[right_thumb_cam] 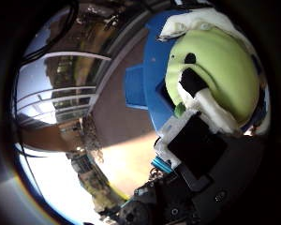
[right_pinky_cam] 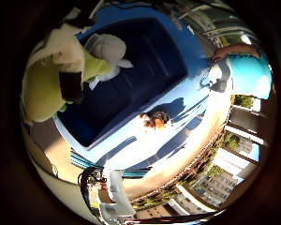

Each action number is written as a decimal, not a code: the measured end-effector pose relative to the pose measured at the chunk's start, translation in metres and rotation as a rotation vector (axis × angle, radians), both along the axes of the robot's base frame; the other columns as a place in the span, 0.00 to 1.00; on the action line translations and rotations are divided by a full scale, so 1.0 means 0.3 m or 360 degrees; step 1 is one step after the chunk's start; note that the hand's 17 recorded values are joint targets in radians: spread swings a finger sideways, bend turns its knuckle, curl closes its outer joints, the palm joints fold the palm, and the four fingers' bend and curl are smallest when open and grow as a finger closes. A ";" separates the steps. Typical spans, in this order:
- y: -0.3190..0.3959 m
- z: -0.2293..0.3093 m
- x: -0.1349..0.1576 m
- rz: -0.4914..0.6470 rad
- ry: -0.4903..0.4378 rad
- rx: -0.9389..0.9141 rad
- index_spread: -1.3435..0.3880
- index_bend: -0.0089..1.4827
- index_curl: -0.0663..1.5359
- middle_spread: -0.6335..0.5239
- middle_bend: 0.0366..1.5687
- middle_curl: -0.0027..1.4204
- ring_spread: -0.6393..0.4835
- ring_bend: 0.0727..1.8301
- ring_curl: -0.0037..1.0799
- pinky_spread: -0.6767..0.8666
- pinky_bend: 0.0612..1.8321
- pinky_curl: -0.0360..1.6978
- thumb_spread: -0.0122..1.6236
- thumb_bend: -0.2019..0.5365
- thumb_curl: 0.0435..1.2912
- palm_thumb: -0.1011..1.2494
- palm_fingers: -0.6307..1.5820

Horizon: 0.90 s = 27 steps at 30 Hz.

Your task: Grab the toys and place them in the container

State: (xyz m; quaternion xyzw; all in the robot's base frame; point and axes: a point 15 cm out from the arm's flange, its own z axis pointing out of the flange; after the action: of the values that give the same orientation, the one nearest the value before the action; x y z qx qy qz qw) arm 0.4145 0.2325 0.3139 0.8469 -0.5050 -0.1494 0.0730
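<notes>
My hand (right_thumb_cam: 201,150) is shut on a yellow-green plush toy (right_thumb_cam: 215,65), which fills much of the thumb side view. A white and black finger (right_pinky_cam: 69,70) lies curled across it. The toy hangs over the edge of a deep blue container (right_pinky_cam: 150,65). A white plush toy (right_pinky_cam: 107,49) lies inside the container, against its wall. A small orange and brown toy (right_pinky_cam: 155,119) sits outside it on the light blue surface (right_pinky_cam: 145,147) beside the container's rim.
A person in a teal top rests a hand (right_pinky_cam: 220,55) on the surface past the container's far corner. A tan floor (right_thumb_cam: 117,122), railings and buildings lie beyond the surface's edge.
</notes>
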 end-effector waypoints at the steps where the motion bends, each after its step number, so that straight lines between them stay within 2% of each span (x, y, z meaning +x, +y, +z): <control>1: -0.015 -0.001 -0.023 0.0012 0.0045 -0.0026 0.55 0.41 0.32 0.52 0.35 0.47 0.72 0.51 0.52 0.64 0.70 0.41 0.69 0.22 0.47 0.59 0.13; 4: -0.039 0.004 -0.030 0.0032 0.0074 -0.0035 0.54 0.29 0.27 0.59 0.21 0.38 0.79 0.35 0.39 0.68 0.56 0.34 0.70 0.22 0.42 0.56 0.14; 9: -0.096 0.036 0.004 0.0003 0.0038 -0.0005 0.54 0.15 0.23 0.65 0.08 0.30 0.84 0.24 0.30 0.72 0.43 0.26 0.69 0.22 0.35 0.53 0.20; 12: -0.161 0.091 0.024 -0.0041 -0.0012 0.0024 0.54 0.12 0.22 0.66 0.06 0.27 0.85 0.21 0.29 0.73 0.40 0.24 0.69 0.23 0.33 0.53 0.22; 19: -0.408 0.222 0.042 -0.0190 -0.0094 0.0069 0.57 0.11 0.20 0.67 0.07 0.23 0.86 0.18 0.28 0.74 0.36 0.21 0.68 0.24 0.30 0.54 0.26; 27: -0.808 0.209 0.025 -0.0225 -0.0050 -0.0181 0.59 0.11 0.19 0.67 0.08 0.22 0.85 0.18 0.29 0.74 0.35 0.20 0.68 0.24 0.29 0.56 0.27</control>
State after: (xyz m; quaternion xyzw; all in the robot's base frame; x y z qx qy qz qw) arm 0.4219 -0.0099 0.3767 0.8059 -0.5722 -0.1121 0.1024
